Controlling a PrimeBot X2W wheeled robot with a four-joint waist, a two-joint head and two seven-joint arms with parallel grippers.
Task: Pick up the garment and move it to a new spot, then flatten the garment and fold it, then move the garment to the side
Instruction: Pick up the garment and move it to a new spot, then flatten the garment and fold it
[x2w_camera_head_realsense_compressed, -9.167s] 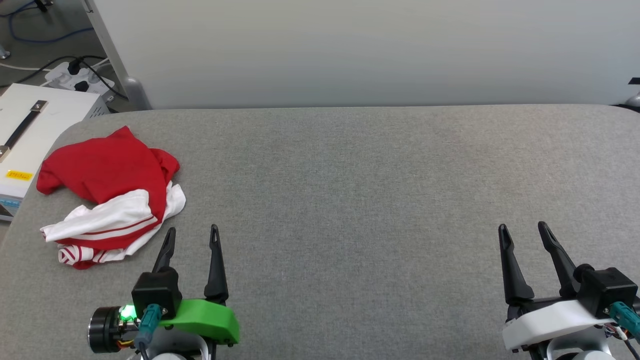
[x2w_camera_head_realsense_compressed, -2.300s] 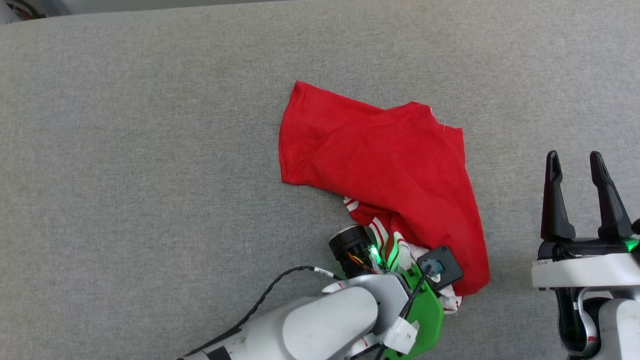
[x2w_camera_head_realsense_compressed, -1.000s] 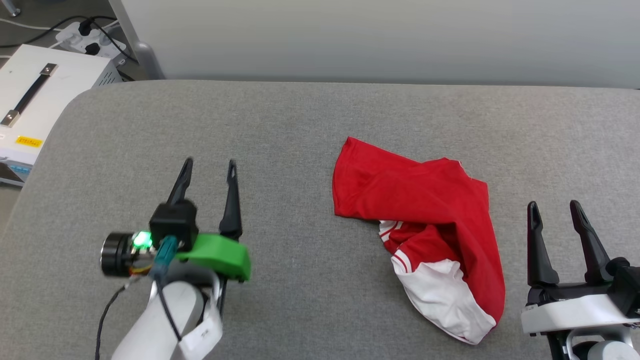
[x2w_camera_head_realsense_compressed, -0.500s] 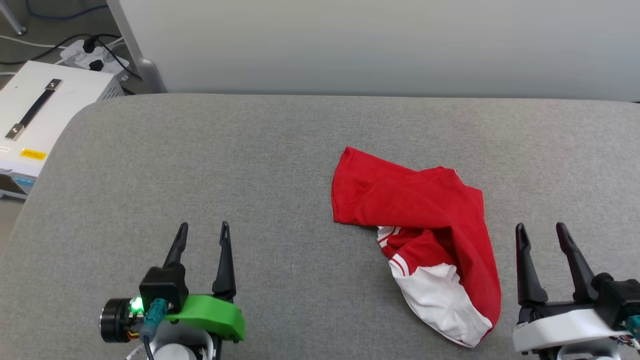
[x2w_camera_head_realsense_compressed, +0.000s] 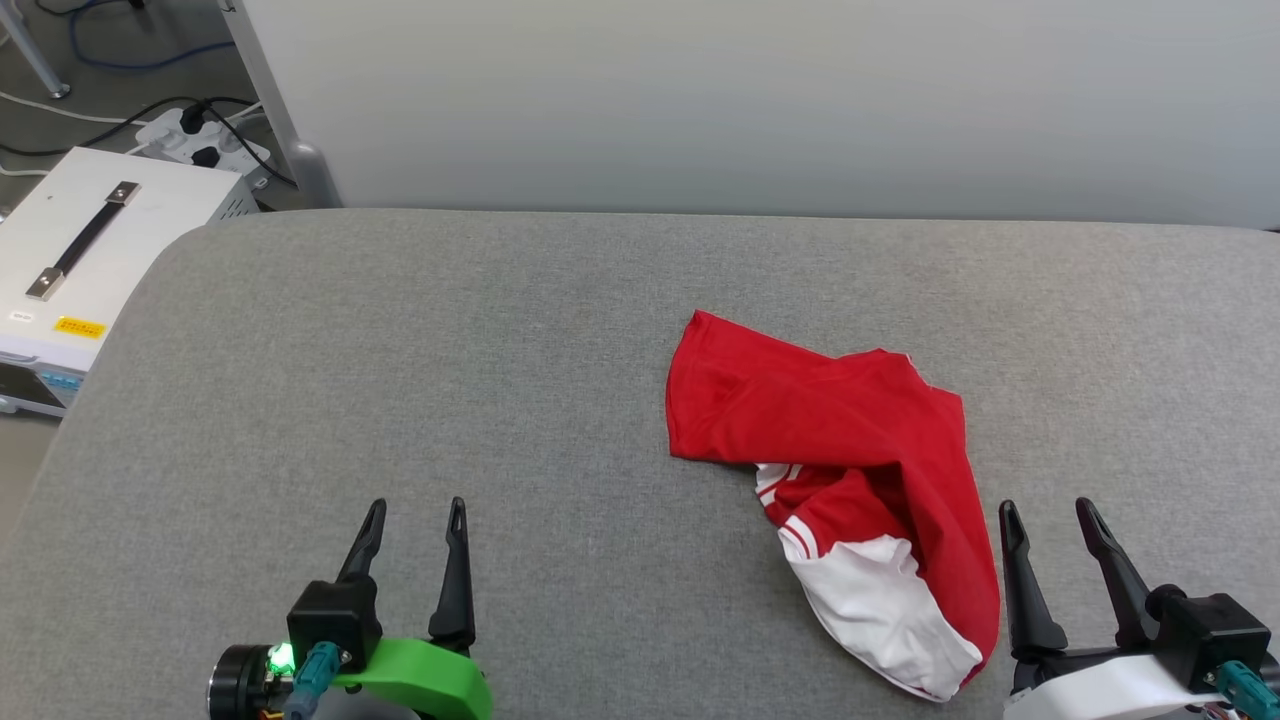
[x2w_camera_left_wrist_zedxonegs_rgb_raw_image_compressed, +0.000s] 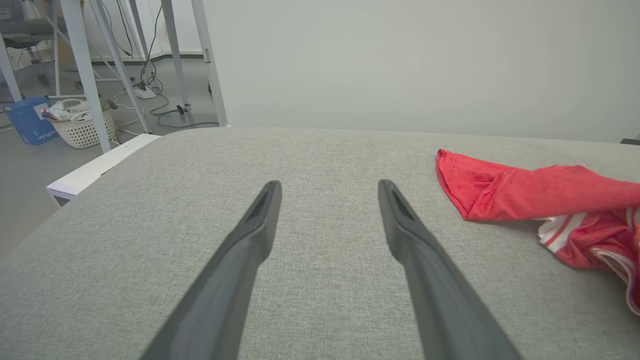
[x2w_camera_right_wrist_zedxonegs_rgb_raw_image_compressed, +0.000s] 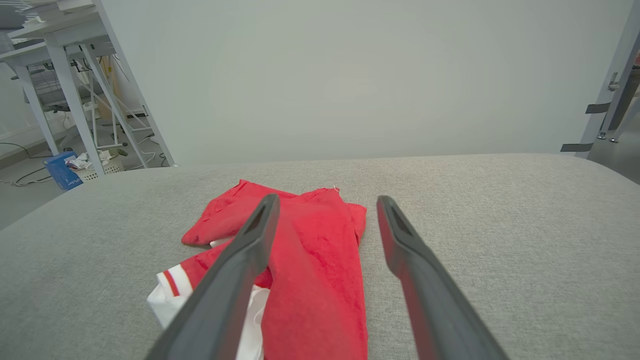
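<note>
The garment (x2w_camera_head_realsense_compressed: 850, 450), a red T-shirt with a white sleeve and striped cuff, lies crumpled on the grey padded table (x2w_camera_head_realsense_compressed: 500, 350), right of centre. In the left wrist view the garment (x2w_camera_left_wrist_zedxonegs_rgb_raw_image_compressed: 530, 192) is off to the right; in the right wrist view the garment (x2w_camera_right_wrist_zedxonegs_rgb_raw_image_compressed: 310, 250) lies just ahead, partly behind the left finger. My left gripper (x2w_camera_head_realsense_compressed: 415, 512) stands open at the lower left, far from the cloth, nothing between its fingers. My right gripper (x2w_camera_head_realsense_compressed: 1045, 513) is open at the lower right, just right of the garment's red edge and holding nothing.
A white equipment case (x2w_camera_head_realsense_compressed: 80, 260) with a black handle stands beyond the table's left edge, with a power strip (x2w_camera_head_realsense_compressed: 200, 140) and cables behind it. A pale wall panel (x2w_camera_head_realsense_compressed: 760, 100) rises behind the far table edge. A basket (x2w_camera_left_wrist_zedxonegs_rgb_raw_image_compressed: 82, 127) sits on the floor to the left.
My left gripper has barely moved at the lower left, open and holding nothing. The garment stays where it lay. The head camera has tilted, shifting the picture a little.
</note>
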